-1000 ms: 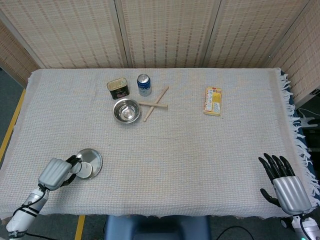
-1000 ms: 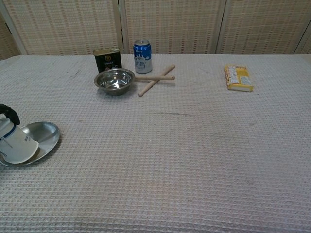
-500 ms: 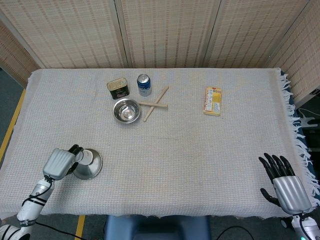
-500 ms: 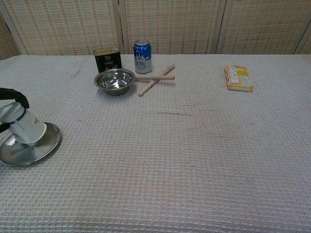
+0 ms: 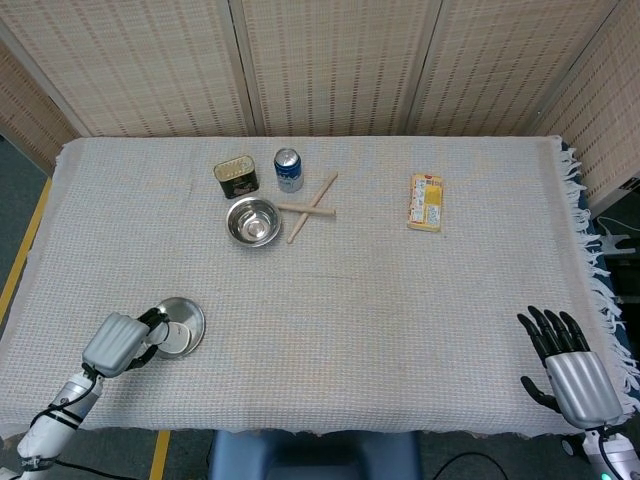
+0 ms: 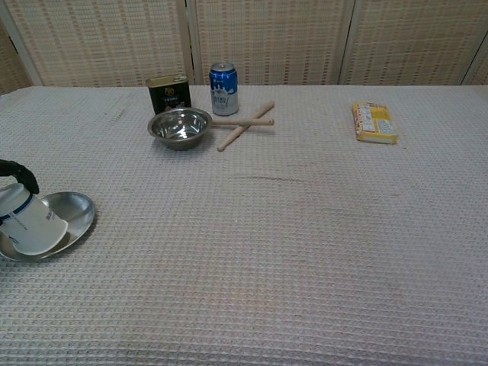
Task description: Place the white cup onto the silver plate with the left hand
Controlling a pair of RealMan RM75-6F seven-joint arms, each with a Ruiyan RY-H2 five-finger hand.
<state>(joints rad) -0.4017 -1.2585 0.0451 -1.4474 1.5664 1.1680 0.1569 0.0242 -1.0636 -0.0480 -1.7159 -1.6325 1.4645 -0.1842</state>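
Your left hand (image 5: 118, 343) is grasping the white cup (image 6: 29, 224), with dark fingertips (image 6: 23, 175) curled over its upper side. The cup is tilted, its far end facing right and slightly down over the silver plate (image 6: 78, 210); the chest view puts its lower edge at or very near the plate's surface, though contact is hard to confirm. The plate sits near the front left corner of the cloth-covered surface (image 5: 400, 300), just right of the hand, so the cup's long axis leans from the hand toward the plate's middle.

What matters for you next is that tilt: the cup probably needs to rotate upright, or settle flat, within the plate's rim before you let go, or it may roll off the edge.

Your right hand (image 5: 568, 368) rests released, fingers spread and holding nothing, at the front right corner, well apart from the plate. The steel bowl (image 5: 252, 220), cans and wooden sticks (image 5: 311, 208) lie far back, out of the way.
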